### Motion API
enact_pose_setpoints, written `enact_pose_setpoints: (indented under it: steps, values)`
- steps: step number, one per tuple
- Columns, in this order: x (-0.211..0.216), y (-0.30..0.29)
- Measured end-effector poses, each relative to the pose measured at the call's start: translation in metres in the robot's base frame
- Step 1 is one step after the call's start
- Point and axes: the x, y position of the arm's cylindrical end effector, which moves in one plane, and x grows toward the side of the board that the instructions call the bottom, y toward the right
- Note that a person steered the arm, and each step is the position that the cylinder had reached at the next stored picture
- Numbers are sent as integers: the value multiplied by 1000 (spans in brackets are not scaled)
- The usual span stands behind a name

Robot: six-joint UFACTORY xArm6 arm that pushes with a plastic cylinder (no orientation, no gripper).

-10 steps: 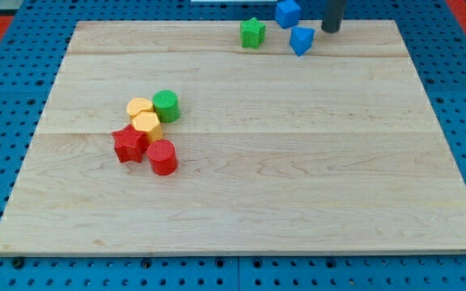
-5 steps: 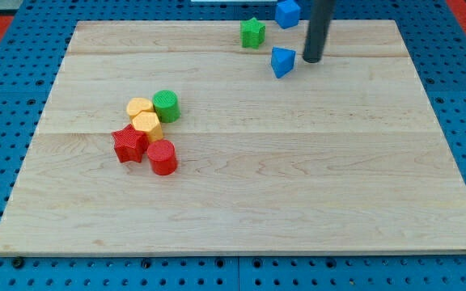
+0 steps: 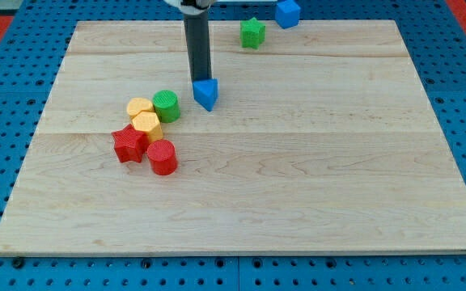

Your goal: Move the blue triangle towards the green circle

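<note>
The blue triangle lies on the wooden board, a short way to the right of the green circle, with a small gap between them. My tip stands right behind the blue triangle, at its top-left edge, and seems to touch it. The rod rises from there to the view's top. The green circle sits at the top right of a cluster of blocks.
Two yellow blocks, a red star and a red cylinder cluster beside the green circle. A green star and a blue block sit near the board's top edge. The board lies on a blue pegboard.
The blue triangle has slid down and left from near the board's top right to just right of the green circle. My tip moved left with it. Other blocks stayed put.
</note>
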Motion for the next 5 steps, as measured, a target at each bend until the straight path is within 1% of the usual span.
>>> enact_pose_setpoints:
  steps: [1, 2, 4, 5]
  values:
    - [21, 4]
    - [34, 26]
    - [85, 91]
    - [101, 78]
